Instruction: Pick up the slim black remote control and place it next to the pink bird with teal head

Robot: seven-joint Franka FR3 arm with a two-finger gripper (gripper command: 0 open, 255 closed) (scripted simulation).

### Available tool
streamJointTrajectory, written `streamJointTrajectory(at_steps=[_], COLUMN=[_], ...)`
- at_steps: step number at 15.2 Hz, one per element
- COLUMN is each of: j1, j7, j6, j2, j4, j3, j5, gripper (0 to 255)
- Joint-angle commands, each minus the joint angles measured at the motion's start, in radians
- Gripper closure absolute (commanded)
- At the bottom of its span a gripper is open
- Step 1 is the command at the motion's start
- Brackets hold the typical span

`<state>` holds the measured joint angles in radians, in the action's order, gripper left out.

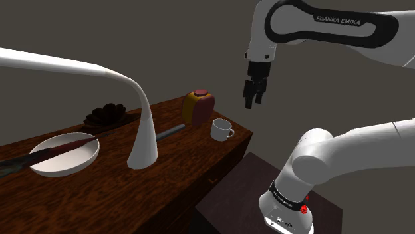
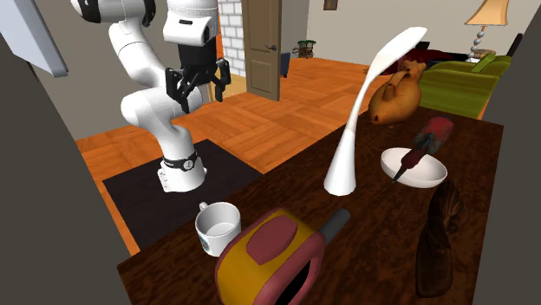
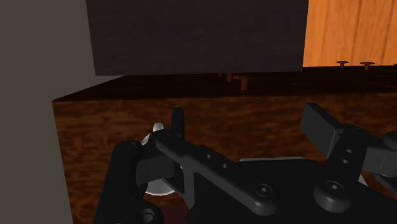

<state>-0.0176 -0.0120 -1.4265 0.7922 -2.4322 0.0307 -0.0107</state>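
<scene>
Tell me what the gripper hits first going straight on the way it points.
Probably the dark stand under the robot, just off the table's edge by the white mug; the open gripper points down at it. Depth is unclear, so the table's edge could come first.

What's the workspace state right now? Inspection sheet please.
Surface: dark wooden table, nothing spilled.
Job's things: slim dark remote lies flat beside the white lamp; bird target, cannot tell which item.
Clutter: white lamp, white bowl holding a reddish object, white mug, yellow-red object, brown figure, dark pinecone-like piece.
End effector: open, empty, in the air just off the table's mug end.
Cables: nothing seen.
Surroundings: wooden floor, door, green sofa.
</scene>
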Motion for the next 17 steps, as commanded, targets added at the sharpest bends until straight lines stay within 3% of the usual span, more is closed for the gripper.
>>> streamJointTrajectory(at_steps=[1, 9, 17], j1=[0.0, -0.083, -0.167], j7=[0.0, -0.318, -0.615], j6=[0.0, -0.301, -0.578], j2=[0.0, -0.209, -0.47], j4=[0.0, -0.03, 0.023], j3=[0.0, 0.086, 0.138], j5=[0.0, 0.088, 0.109], gripper=[0, 0, 0])
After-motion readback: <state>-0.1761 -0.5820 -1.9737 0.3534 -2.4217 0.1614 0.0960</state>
